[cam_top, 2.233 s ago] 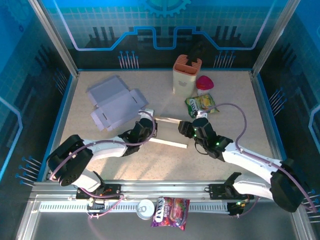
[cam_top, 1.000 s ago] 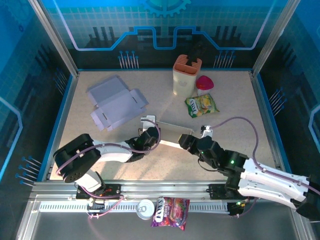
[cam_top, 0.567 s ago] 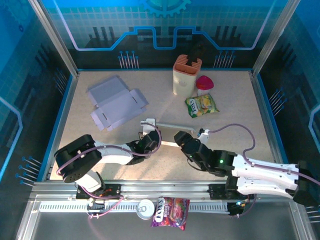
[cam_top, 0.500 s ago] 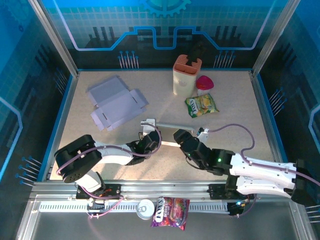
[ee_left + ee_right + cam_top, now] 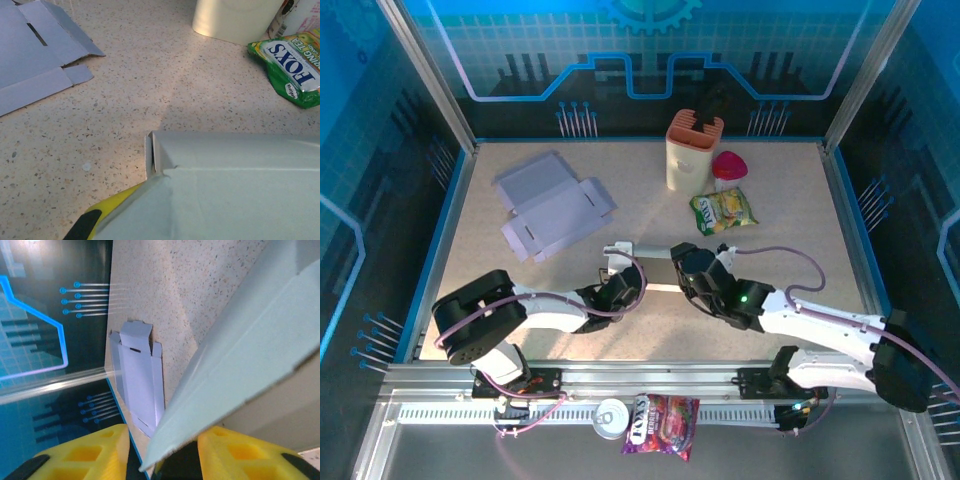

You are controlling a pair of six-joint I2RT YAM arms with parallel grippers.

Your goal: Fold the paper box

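Observation:
The paper box (image 5: 655, 262) is a half-formed white carton in the middle of the table, close to the arms. My left gripper (image 5: 618, 274) is shut on its left end. In the left wrist view a yellow finger (image 5: 107, 210) lies against the box (image 5: 235, 185), whose end flap stands slightly ajar. My right gripper (image 5: 684, 264) is at the box's right end. In the right wrist view its yellow fingers (image 5: 95, 452) stand apart around the edge of a box panel (image 5: 250, 350); the panel rests on one finger and is clear of the other.
A second carton (image 5: 552, 205) lies flat at the back left. A cream holder (image 5: 692, 150), a red-capped item (image 5: 728, 166) and a green Fox's bag (image 5: 722, 211) stand at the back right. A can (image 5: 611, 417) and a purple packet (image 5: 662, 422) lie on the front rail.
My right gripper has turned at the box's right end, and its jaws have narrowed around a panel. The left gripper has stayed shut on the box.

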